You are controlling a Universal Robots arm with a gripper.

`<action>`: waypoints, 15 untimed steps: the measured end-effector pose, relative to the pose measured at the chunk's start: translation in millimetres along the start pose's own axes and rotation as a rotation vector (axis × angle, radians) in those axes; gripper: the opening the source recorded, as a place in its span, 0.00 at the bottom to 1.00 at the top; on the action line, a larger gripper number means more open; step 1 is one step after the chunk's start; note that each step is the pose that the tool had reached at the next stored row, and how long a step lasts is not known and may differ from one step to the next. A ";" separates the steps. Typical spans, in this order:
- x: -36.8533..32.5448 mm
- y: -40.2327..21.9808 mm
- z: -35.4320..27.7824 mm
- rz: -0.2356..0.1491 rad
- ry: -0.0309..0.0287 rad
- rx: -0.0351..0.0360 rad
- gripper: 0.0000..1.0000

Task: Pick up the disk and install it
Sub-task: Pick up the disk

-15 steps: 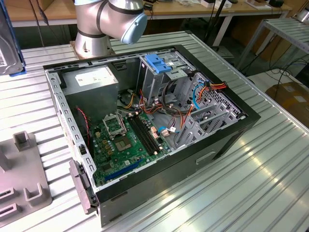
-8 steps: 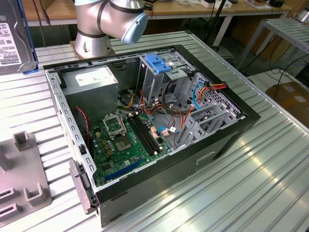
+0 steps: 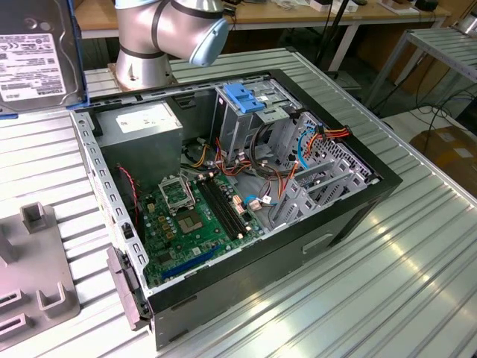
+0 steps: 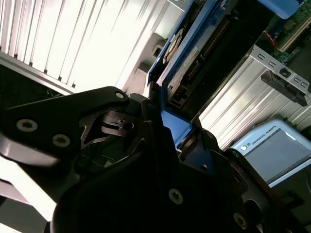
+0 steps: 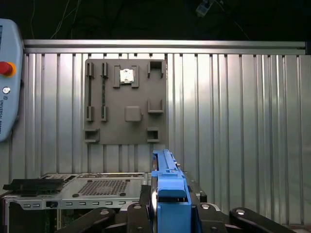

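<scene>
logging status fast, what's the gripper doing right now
gripper: shut on the flat grey-metal disk framed by a bright blue plastic carrier rail.

Entry one, disk [image 3: 36, 54]: in the exterior view it is cut off by the picture's top and left edges, so its label and blue rail show only in part. In the first wrist view it stands edge-on with one end running out of the picture between the fingers [image 5: 145, 208], and in the second wrist view its near end is hidden behind their dark housing. Entry two: arm [image 3: 168, 30] and grey fixture plate [image 3: 30, 283] in the exterior view, pendant [image 5: 7, 82] and computer case [image 5: 77, 191] in the first wrist view, each cut by a picture's edge.
</scene>
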State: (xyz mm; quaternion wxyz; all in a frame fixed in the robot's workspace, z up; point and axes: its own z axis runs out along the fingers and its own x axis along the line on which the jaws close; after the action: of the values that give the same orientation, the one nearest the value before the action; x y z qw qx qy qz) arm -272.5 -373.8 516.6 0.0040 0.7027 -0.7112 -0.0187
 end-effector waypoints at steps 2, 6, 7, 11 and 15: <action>-0.2 -13.6 -0.3 0.000 0.0000 0.0001 0.37; -0.4 -33.1 -0.9 0.000 0.0002 -0.0001 0.37; -0.5 -37.9 -1.0 0.000 0.0001 0.0000 0.37; -0.7 -59.1 -1.6 0.000 0.0002 0.0000 0.37; -0.9 -74.3 -1.8 0.000 0.0005 -0.0001 0.37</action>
State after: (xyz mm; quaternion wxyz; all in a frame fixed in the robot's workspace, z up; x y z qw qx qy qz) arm -198.2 -373.9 516.1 0.0042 0.7028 -0.7112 -0.0185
